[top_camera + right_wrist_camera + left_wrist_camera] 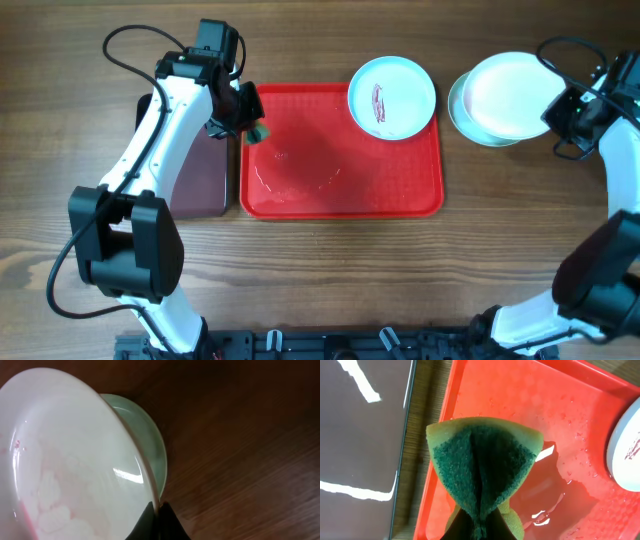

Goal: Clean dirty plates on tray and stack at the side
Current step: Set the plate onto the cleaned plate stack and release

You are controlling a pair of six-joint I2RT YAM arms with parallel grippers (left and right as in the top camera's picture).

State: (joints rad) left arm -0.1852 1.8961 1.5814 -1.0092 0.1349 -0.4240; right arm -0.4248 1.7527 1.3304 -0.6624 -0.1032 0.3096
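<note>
The red tray (300, 190) lies in the middle of the table. A white plate (392, 96) with a reddish sauce smear sits on its far right corner; its rim shows in the left wrist view (626, 447). My left gripper (248, 125) is shut on a green sponge (482, 462) above the tray's left edge (440, 450). My right gripper (556, 112) is shut on the rim of another white plate (508, 94), held tilted over a mint-blue plate (462, 115) on the table right of the tray. The white plate (65, 460) has faint pink smears; the mint plate (150, 440) lies under it.
A dark brown-black tray (195, 170) lies left of the red tray, partly under my left arm; it also shows in the left wrist view (360, 445). Water pools on the red tray's floor (555, 490). Bare wooden table (250, 445) lies right of the plates.
</note>
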